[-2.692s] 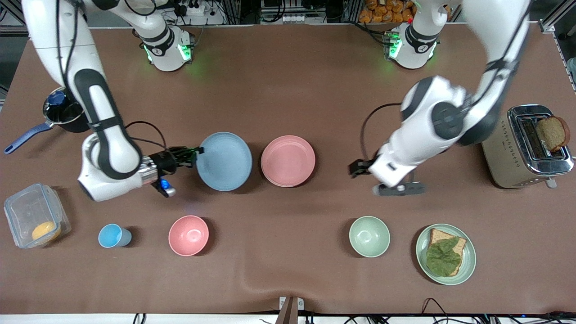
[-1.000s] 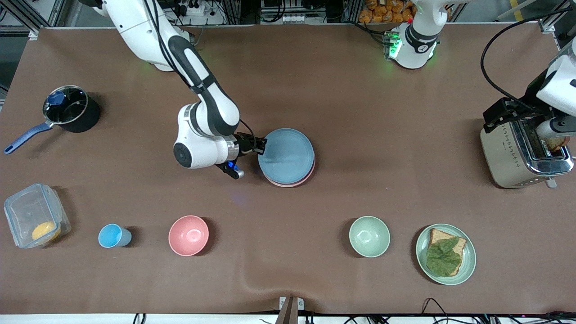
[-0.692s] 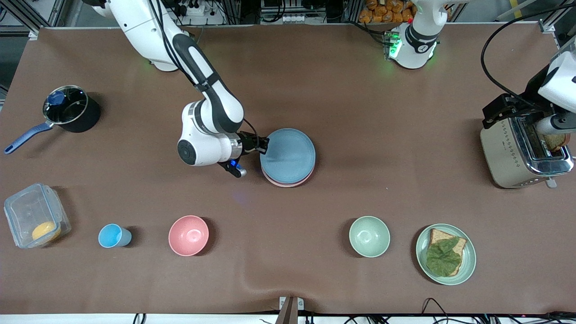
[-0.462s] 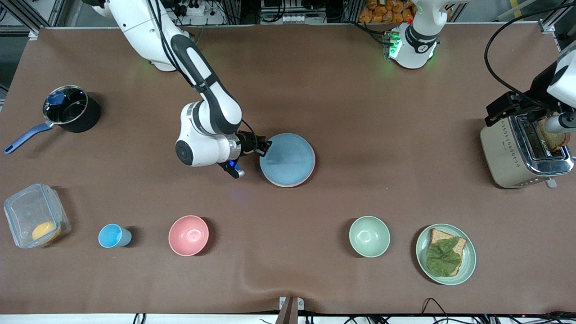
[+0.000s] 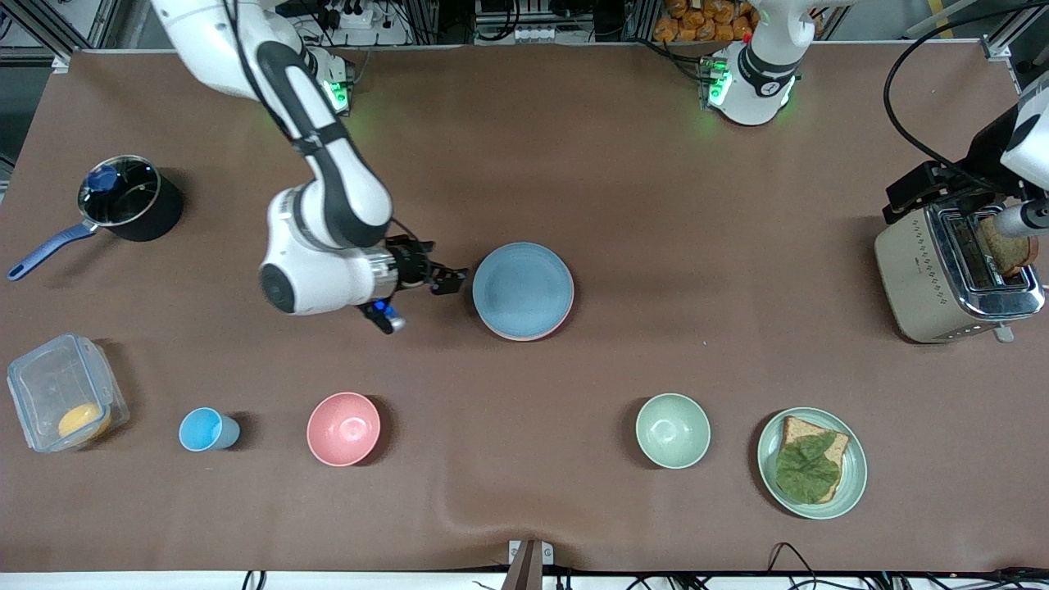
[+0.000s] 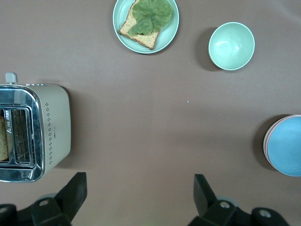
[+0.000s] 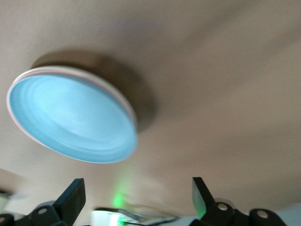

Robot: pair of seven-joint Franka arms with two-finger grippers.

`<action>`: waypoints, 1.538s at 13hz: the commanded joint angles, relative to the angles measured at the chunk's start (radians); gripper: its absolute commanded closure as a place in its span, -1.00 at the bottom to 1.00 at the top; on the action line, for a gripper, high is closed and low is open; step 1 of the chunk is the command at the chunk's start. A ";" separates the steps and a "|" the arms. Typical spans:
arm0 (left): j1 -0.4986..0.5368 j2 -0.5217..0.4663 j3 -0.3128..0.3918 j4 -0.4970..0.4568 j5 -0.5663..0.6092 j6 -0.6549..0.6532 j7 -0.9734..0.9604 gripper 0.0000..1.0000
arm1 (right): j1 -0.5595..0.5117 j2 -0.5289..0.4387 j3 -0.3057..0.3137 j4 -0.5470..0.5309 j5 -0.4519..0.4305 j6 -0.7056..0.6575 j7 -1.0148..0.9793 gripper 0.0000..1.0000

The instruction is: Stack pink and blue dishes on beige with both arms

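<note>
The light blue plate [image 5: 523, 287] lies on the pink plate [image 5: 524, 335] in the middle of the table; only a thin pink rim shows. No beige plate is in view. My right gripper [image 5: 448, 279] is open and empty, just off the stack's edge toward the right arm's end. In the right wrist view the blue plate [image 7: 70, 117] sits ahead of the open right gripper [image 7: 137, 187], clear of the fingers. My left gripper [image 5: 924, 193] hangs open and high by the toaster. In its own view the left gripper [image 6: 139, 184] is empty, with the stack [image 6: 287, 146] at the frame's edge.
A toaster [image 5: 951, 270] with bread stands at the left arm's end. Nearer the camera are a green plate with bread and leaf [image 5: 811, 463], a green bowl [image 5: 673, 430], a pink bowl [image 5: 343, 428], a blue cup [image 5: 207, 429] and a clear container [image 5: 65, 401]. A pot [image 5: 123, 205] stands at the right arm's end.
The right gripper set the blue plate down on the pink one, let go and drew back toward the right arm's end. The left arm has moved up and over to the toaster.
</note>
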 commanded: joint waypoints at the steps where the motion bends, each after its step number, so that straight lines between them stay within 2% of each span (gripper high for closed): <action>1: -0.010 -0.012 0.004 -0.006 -0.015 -0.013 -0.012 -1.00 | -0.098 -0.009 -0.002 0.150 -0.184 -0.200 -0.046 -1.00; 3: -0.010 -0.006 0.002 -0.003 -0.014 -0.014 -0.011 -1.00 | -0.188 -0.012 -0.004 0.219 -0.288 -0.299 -0.225 -1.00; 5: -0.007 -0.005 0.002 -0.004 -0.014 -0.013 0.003 -1.00 | -0.291 -0.061 -0.004 0.225 -0.367 -0.313 -0.447 -1.00; 6: -0.009 -0.003 0.001 -0.004 -0.014 -0.013 0.001 -1.00 | -0.319 -0.101 -0.002 0.225 -0.444 -0.311 -0.529 -1.00; 8: -0.010 -0.003 0.001 -0.004 -0.014 -0.013 -0.002 -1.00 | -0.316 -0.191 -0.001 0.222 -0.628 -0.304 -0.626 -1.00; 9: -0.012 -0.003 0.001 -0.004 -0.014 -0.013 0.000 -1.00 | -0.319 -0.239 -0.001 0.216 -0.671 -0.305 -0.655 -1.00; 13: -0.016 0.003 -0.001 -0.004 -0.015 -0.013 -0.006 -1.00 | -0.331 -0.374 -0.002 0.216 -0.681 -0.278 -0.694 -1.00; 16: -0.015 0.003 -0.001 -0.003 -0.014 -0.013 -0.005 -1.00 | -0.322 -0.414 0.002 0.221 -0.766 -0.253 -0.779 -1.00; 20: -0.010 0.002 0.001 0.000 -0.014 -0.013 0.003 -1.00 | -0.331 -0.429 0.001 0.215 -0.768 -0.247 -0.786 -1.00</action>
